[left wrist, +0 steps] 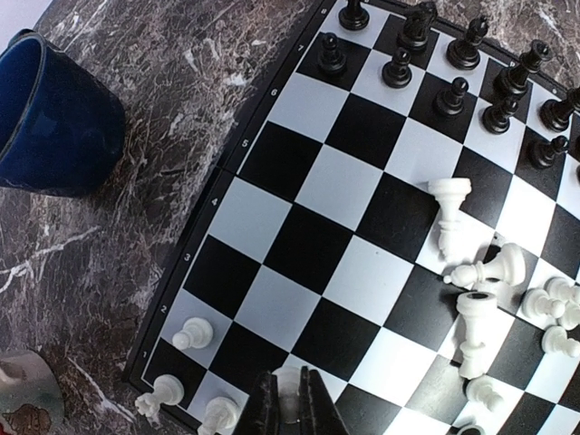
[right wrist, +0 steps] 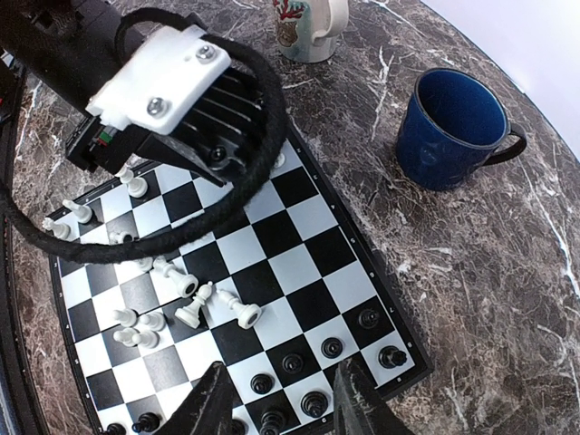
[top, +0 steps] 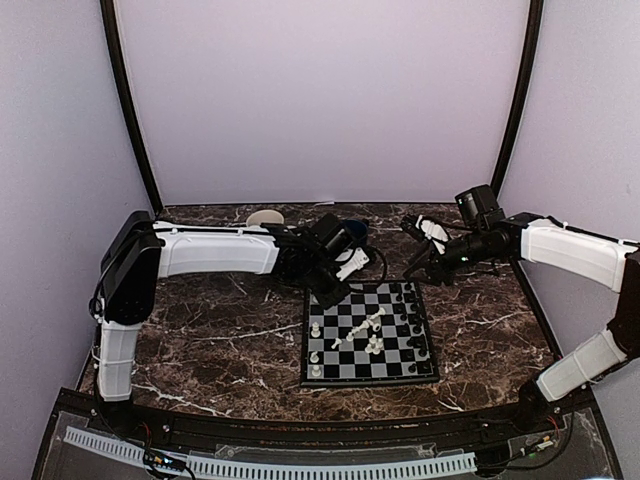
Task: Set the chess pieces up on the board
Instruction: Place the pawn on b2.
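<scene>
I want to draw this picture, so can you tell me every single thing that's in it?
board: one, black and light checks, middle of the table.
black pieces: many, standing in rows along one board edge.
white pieces: several; a few stand at the opposite edge, others tumbled mid-board.
blue mug: one, on the table beyond the board.
white mug: one, with a picture, near the blue one.
table: one, dark marble.
left hand: one, dark fingers, seemingly pinching a white piece at the white edge.
right hand: one, dark, open, above the black rows.

The table (top: 220, 330) looks glossy marble, the chess pieces (left wrist: 478, 331) shiny plastic, the blue mug (right wrist: 426, 168) perhaps enamelled.
</scene>
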